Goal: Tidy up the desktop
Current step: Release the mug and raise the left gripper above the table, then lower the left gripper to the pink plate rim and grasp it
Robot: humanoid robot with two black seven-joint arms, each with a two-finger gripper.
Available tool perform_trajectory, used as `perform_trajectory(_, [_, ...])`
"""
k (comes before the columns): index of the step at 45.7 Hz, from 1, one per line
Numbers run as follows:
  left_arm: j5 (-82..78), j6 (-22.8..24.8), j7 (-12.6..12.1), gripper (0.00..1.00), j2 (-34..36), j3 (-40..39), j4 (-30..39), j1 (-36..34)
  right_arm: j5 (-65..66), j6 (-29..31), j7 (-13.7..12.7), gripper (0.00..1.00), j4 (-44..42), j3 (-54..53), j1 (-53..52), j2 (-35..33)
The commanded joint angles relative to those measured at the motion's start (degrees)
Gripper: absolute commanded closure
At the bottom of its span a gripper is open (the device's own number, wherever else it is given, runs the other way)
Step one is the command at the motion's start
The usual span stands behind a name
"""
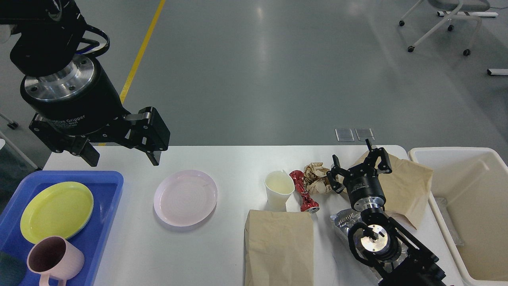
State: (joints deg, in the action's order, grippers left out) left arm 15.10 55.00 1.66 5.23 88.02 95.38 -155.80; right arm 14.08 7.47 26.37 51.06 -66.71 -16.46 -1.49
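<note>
The left tool hangs high over the table's far left corner, its two fingers spread wide with nothing between them, pointing down toward the bare strip between the blue tray and the pink plate. The tray sits at the table's left edge and holds a yellow plate and a pink mug.

The right tool sits low near the far right of the table, fingers spread and empty, just in front of a large brown paper bag and beside a crumpled paper ball. A crushed red can lies next to that ball, touching or nearly touching a white paper cup. A second brown bag lies flat at the near edge, and a silver foil wrapper shows partly under the right arm.

The table, white with rounded corners, spans nearly the full width of the view. Its widest open room is in front of the pink plate, between the blue tray and the second brown bag. A cream bin stands just off the right edge.
</note>
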Motion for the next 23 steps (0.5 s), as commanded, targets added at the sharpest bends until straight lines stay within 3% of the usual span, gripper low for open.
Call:
perform_trajectory(1, [-0.25, -0.24, -0.08, 0.04, 3.9, -0.13, -4.67, 6.99, -0.02, 0.0, 0.0, 0.0, 0.0, 0.0, -0.07, 0.0])
perform_trajectory(6, [0.28, -4.88, 0.53, 0.04, 5.14, -0.22, -7.49, 15.77, -0.02, 0.0, 0.0, 0.0, 0.0, 0.0, 0.02, 0.0])
perform_trajectory(14, [0.54, -22.81, 0.01, 0.04, 5.75, -5.75, -9.33, 32.03, -0.02, 0.0, 0.0, 0.0, 0.0, 0.0, 0.02, 0.0])
perform_trajectory(18, [0.98, -29.58, -0.26, 0.04, 7.24, -7.95, -10.91, 38.1, -0.02, 0.0, 0.0, 0.0, 0.0, 0.0, 0.02, 0.0])
perform_trajectory(23, [3.09, -33.98, -2.1, 0.04, 7.25, -11.55, -15.48, 46.18, -0.02, 0.0, 0.0, 0.0, 0.0, 0.0, 0.02, 0.0])
